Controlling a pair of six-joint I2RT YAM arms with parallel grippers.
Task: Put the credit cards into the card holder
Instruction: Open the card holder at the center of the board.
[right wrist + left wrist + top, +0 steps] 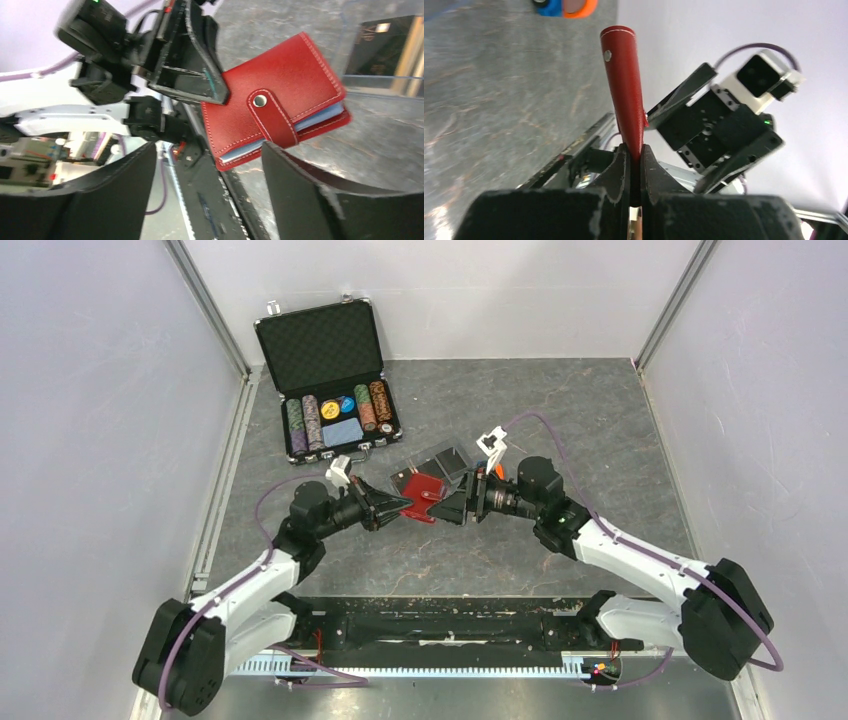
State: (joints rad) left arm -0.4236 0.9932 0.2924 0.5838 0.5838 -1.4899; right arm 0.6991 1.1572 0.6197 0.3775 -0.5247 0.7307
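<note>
The left gripper (634, 150) is clenched on one edge of a red wallet (280, 100), which is gripped edge-on between its two fingers. The wallet is kept closed by a snap tab, and pale blue card edges are seen between its covers. The right gripper (209, 147) is released. Its jaws are spread wide and turned toward the wallet's other side, and no contact with the wallet can be made out.

A clear tray (445, 462) is set on the table (590, 410) just far of the wallet, between the two wrists. A dark surface with a gold-toned stripe is seen through its clear wall, but whether any of the credit cards lies in it cannot be told. At the far left a black briefcase (322, 350) is laid open with its lid raised toward the back wall. Rows of striped poker chips (312, 422) are packed in its tray, and a pale blue card (342, 432) is lodged at the tray's near side.

Bare grey table is left to the right and far right of the clear tray. The workspace is closed in by white walls on the left, far and right. A black strip runs along the near edge, where the bases are bolted.

Both arms are reached inward from the near corners. The grippers are pointed at each other at mid-table.
</note>
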